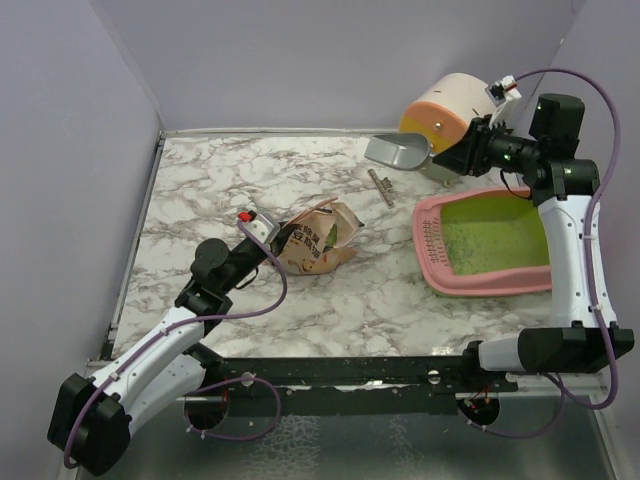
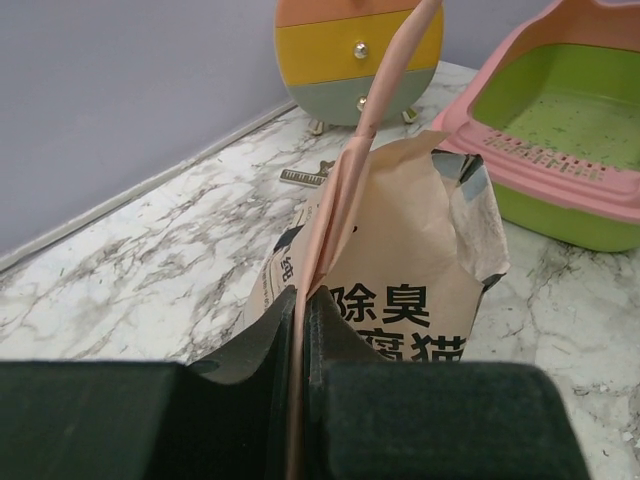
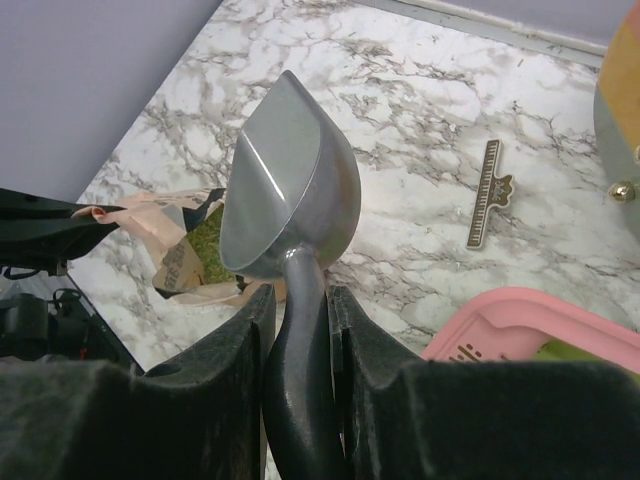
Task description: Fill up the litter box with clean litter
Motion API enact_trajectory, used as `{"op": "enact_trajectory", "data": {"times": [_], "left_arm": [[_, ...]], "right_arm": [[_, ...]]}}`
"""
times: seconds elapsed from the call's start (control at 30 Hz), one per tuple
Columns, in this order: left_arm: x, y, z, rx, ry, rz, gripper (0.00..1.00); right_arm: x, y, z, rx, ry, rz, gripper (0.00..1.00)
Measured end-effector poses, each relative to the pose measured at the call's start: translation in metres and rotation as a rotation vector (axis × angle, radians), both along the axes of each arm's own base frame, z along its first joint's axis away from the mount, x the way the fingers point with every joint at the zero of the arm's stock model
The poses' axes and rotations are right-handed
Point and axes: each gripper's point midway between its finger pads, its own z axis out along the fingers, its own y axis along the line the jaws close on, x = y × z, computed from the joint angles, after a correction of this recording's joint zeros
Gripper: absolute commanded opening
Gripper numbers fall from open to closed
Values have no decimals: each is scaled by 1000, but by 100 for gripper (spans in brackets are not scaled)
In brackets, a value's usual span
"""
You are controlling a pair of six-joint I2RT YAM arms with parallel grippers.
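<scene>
Left claw [image 2: 300, 325] is clamped on the bag's pink strap [image 2: 385, 90], propping the bag [image 2: 400, 250] mouth-open for scooping. Right claw [image 3: 300, 310] grips the scoop [image 3: 290, 180], seemingly empty, above the bench [image 1: 250, 170]. Only thin litter [image 1: 490, 240] speckles the box [image 1: 440, 275] at right.

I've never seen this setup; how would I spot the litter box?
On the marble-patterned table, look to the right-hand side, in front of the round cream drum with orange and yellow bands. The litter box is the shallow pink plastic tray there; only it is low and open, with a lime-green inside dusted with pale granules.
</scene>
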Motion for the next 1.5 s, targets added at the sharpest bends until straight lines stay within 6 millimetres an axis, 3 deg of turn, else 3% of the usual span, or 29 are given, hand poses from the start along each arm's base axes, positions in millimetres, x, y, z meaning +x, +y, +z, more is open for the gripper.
{"op": "enact_trajectory", "data": {"times": [0.23, 0.43, 0.87, 1.13, 1.5], "left_arm": [[8, 9, 5, -13, 10, 36, 0], [19, 16, 8, -40, 57, 55, 0], [22, 17, 10, -73, 103, 35, 0], [23, 20, 11, -83, 109, 41, 0], [20, 22, 12, -98, 124, 35, 0]], "right_arm": [[-25, 8, 16, -16, -6, 16, 1], [-44, 33, 1, -78, 58, 70, 1], [-67, 58, -24, -178, 115, 149, 1], [-67, 70, -42, -209, 158, 187, 1], [-63, 107, -87, -287, 261, 289, 1]]}}
